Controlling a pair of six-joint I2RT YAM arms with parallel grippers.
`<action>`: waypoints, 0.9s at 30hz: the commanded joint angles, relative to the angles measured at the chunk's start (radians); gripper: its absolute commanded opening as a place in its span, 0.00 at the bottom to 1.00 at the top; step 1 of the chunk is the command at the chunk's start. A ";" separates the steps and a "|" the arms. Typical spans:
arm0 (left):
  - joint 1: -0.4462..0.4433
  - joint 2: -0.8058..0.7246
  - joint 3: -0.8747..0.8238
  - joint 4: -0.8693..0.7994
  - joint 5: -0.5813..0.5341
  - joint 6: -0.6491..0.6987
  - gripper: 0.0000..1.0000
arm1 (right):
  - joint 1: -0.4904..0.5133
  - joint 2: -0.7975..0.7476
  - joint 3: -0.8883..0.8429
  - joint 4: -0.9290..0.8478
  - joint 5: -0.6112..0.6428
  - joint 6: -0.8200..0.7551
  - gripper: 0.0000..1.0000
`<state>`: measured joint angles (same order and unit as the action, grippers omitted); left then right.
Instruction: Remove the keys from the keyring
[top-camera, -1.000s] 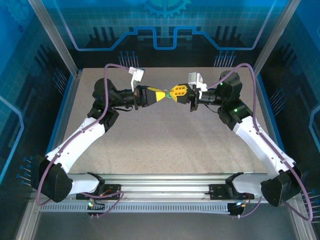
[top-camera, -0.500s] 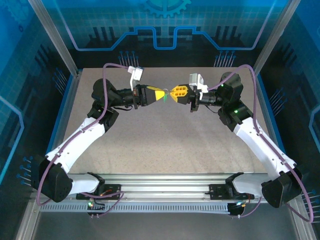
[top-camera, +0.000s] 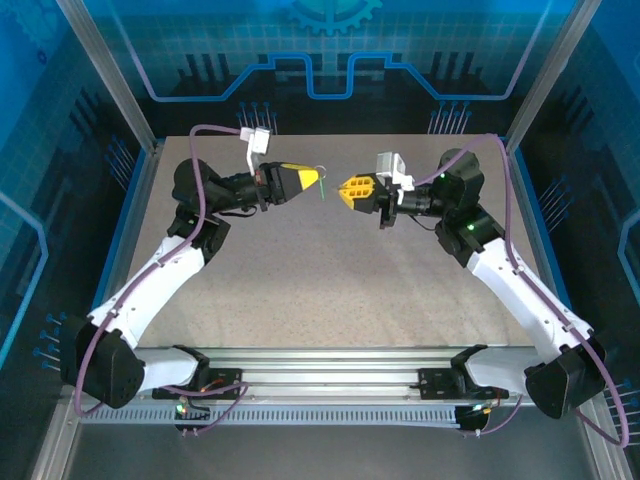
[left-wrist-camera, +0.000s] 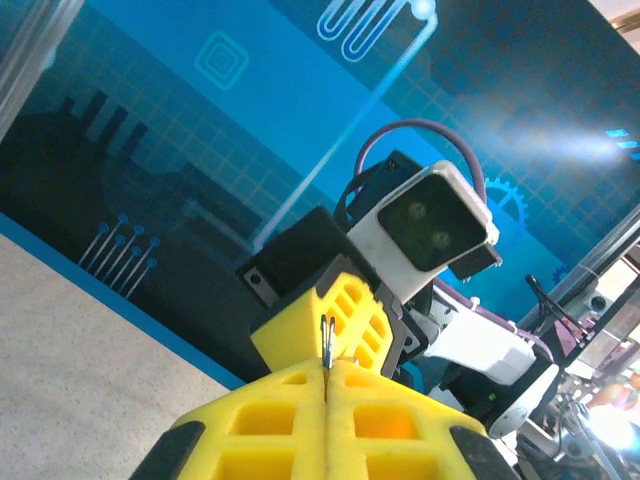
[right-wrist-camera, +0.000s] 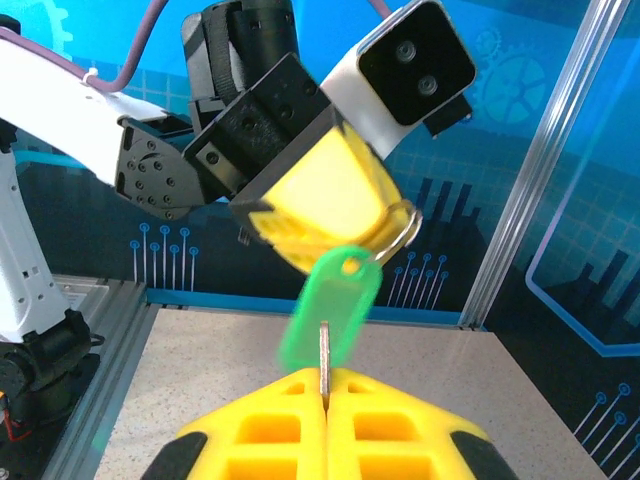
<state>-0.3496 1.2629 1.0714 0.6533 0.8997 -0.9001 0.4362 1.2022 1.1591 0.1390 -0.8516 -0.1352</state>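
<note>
By the look of it the separation is made. The left gripper (top-camera: 314, 178), its ribbed yellow plastic fingers clenched, grasps the thin silver wire keyring (right-wrist-camera: 406, 226), and a glossy oblong green plastic tag (right-wrist-camera: 331, 305) dangles below the keyring. The right gripper (top-camera: 346, 188), apart from the keyring, is clamped on a flat, narrow silver metal key (right-wrist-camera: 323, 362). I cannot tell whether more keys hang on the keyring.

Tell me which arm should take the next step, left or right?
Left, I think. The right gripper is shut on a thin metal blade, apparently a key, clear of the keyring and green tag hanging from the shut left gripper. The left could move off and release the keyring while the right holds.
</note>
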 joint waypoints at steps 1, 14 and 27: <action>0.006 -0.036 -0.014 0.044 -0.023 -0.019 0.00 | 0.013 -0.025 -0.006 0.004 0.004 -0.015 0.00; 0.015 -0.155 -0.070 -0.437 -0.239 0.294 0.01 | 0.006 -0.101 -0.112 -0.001 0.278 0.125 0.00; 0.015 -0.141 -0.274 -0.694 -0.689 0.417 0.03 | -0.081 -0.132 -0.396 0.061 0.545 0.290 0.00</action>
<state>-0.3420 1.0946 0.8406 0.0036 0.3492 -0.5167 0.3733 1.0592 0.8013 0.1452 -0.3882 0.0891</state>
